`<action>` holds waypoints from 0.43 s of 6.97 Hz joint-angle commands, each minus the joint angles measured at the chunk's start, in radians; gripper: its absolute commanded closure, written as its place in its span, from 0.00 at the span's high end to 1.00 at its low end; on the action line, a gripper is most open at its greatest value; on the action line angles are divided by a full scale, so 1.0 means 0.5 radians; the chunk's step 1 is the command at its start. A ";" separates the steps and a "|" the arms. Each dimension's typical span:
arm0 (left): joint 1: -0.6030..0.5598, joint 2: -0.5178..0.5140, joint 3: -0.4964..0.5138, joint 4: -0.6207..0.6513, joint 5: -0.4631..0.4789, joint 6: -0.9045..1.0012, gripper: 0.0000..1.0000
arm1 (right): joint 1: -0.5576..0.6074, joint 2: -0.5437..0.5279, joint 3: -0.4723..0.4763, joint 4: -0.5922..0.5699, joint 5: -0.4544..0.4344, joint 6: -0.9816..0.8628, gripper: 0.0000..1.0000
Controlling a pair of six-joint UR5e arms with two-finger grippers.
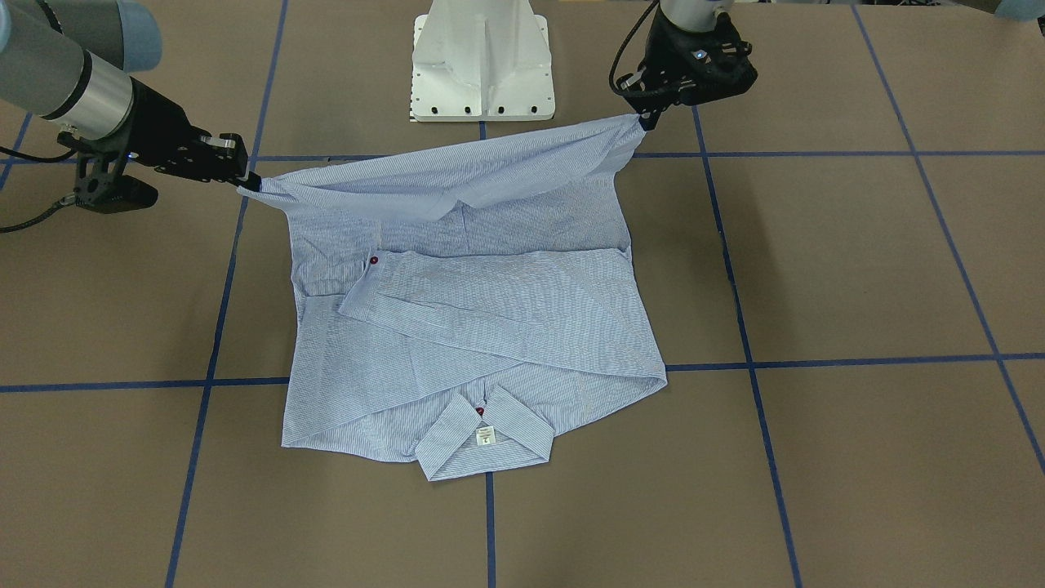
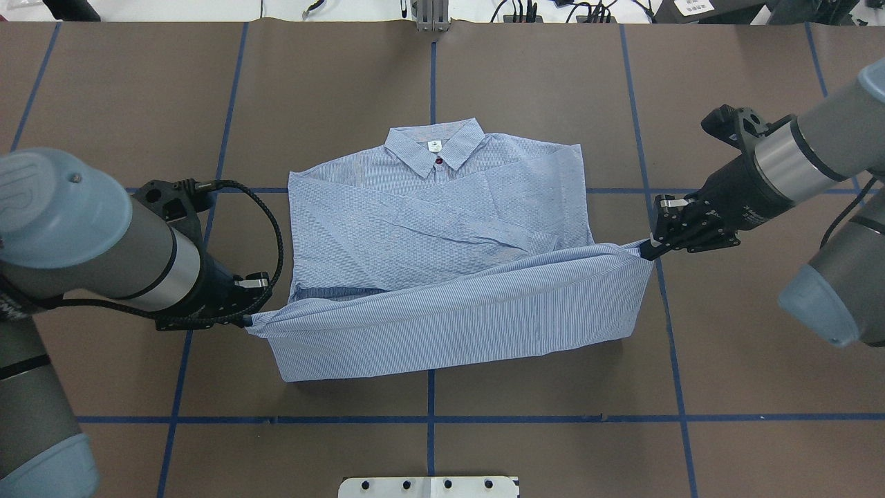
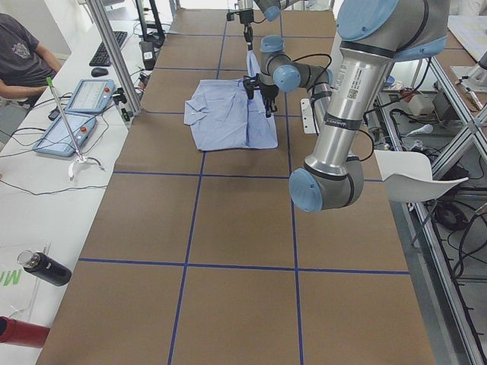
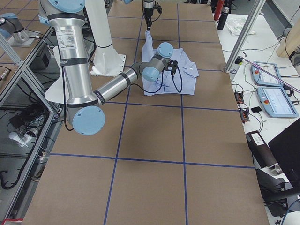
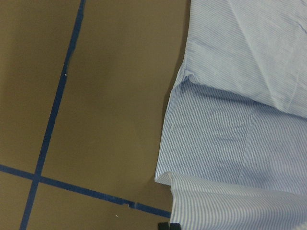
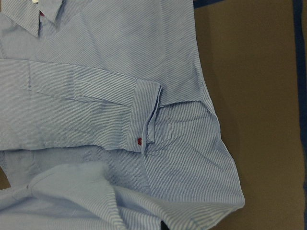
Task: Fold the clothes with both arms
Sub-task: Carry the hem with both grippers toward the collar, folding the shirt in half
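- Collar [image 1: 457,449] and white label [image 1: 486,435] of the shirt [image 1: 522,318] lay closest to the front camera, on the side away from the left gripper [image 2: 247,320] and the right gripper [image 2: 646,250].
- Its hem [image 2: 456,318] hung raised and taut between the two grippers, while the body lay flat on the table beyond them. A sleeve was folded across the body, its cuff [image 1: 359,287] nearer the right gripper.
- The left gripper was clamped on one hem corner. The right gripper appeared clamped on the other, though its fingertips showed small.
- A brown table [image 1: 857,269] with blue tape lines [image 1: 833,361] spread beneath both grippers, and a white pedestal [image 1: 483,61] stood behind them.
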 commanded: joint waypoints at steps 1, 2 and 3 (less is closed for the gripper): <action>-0.093 -0.166 0.230 -0.086 0.000 0.008 0.00 | 0.042 0.302 -0.227 -0.003 -0.009 0.001 0.00; -0.145 -0.170 0.286 -0.165 -0.003 0.008 0.00 | 0.085 0.352 -0.304 0.000 -0.021 -0.008 0.00; -0.212 -0.170 0.301 -0.166 -0.003 0.050 0.00 | 0.143 0.398 -0.366 0.000 -0.021 -0.018 0.00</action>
